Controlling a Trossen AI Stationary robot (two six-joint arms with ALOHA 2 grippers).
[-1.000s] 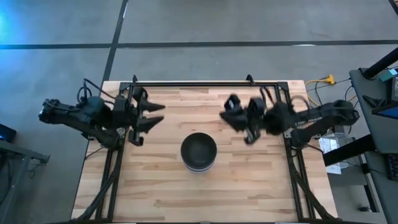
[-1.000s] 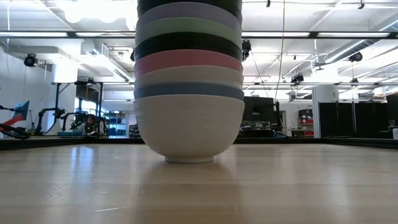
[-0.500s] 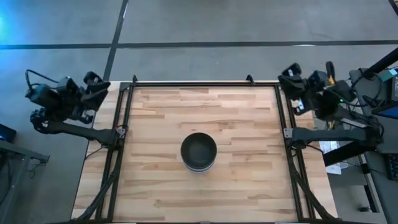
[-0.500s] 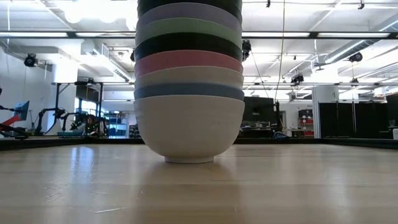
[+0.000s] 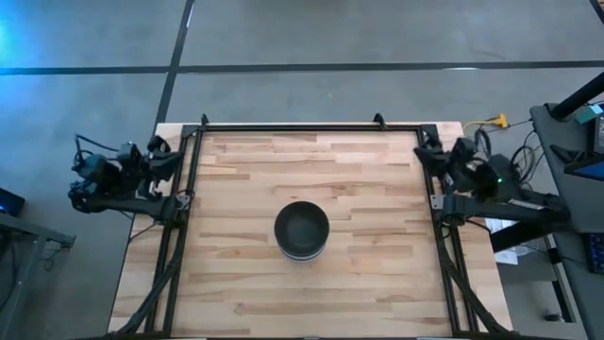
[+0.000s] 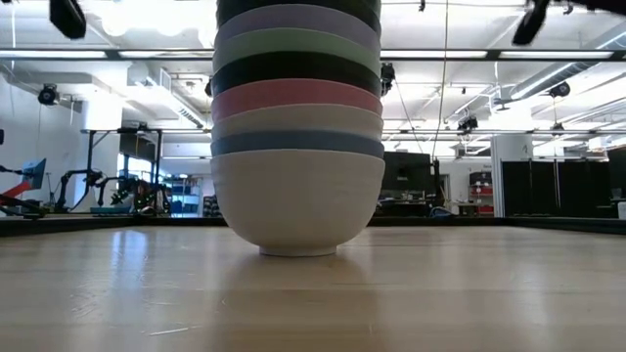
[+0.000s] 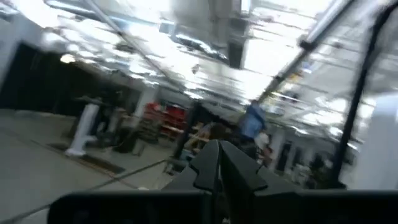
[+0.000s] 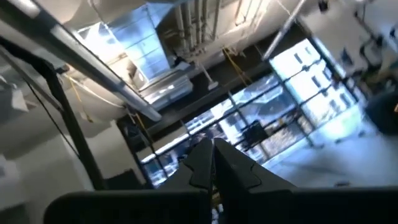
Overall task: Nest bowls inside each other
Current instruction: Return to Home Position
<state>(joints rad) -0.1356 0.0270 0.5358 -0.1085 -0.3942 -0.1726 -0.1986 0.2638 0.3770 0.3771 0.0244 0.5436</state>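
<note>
Wooden planks make up the table [image 5: 359, 283], and near its middle the bowls are nested into one upright stack [image 5: 302, 247]. From above, only the topmost black bowl [image 5: 302, 225] is seen, its dark hollow facing up. In the low view the layers are read from the table upward. A white bowl [image 6: 298, 200] stands on its foot on the wood. Above it are seen the rims of the blue bowl [image 6: 298, 144], a second white bowl [image 6: 298, 119], the pink bowl [image 6: 298, 98], a lower black bowl [image 6: 298, 70], the green bowl [image 6: 298, 44] and the lavender bowl [image 6: 298, 18]. Above these, black is cut off by the picture's upper edge. The left pincer [image 7: 217, 152] is shown closed in its wrist view, its two dark fingers pressed together to a point and gripping nothing. In the high view the left arm [image 5: 118, 179] is folded just outside the table's left edge, beside the black frame [image 5: 283, 127], well apart from the stack. The right pincer [image 8: 213, 149] is likewise closed and empty. The right arm [image 5: 472, 175] is folded at the table's right edge, equally far from the stack. Both wrist views are turned up toward ceiling beams and lights.
</note>
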